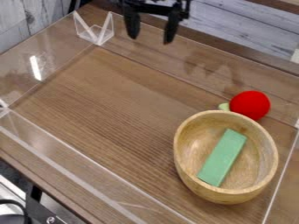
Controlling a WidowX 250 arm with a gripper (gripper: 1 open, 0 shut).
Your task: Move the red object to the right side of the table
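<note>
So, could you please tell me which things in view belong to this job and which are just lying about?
Part of the job:
- red toy strawberry
- wood-grain tabletop
- black gripper

Just lying about:
- round light-wood bowl
- flat green block in the bowl
- clear angular piece near the far edge

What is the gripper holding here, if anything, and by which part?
Nothing; the gripper is open, with the red object apart from it on the table.
</note>
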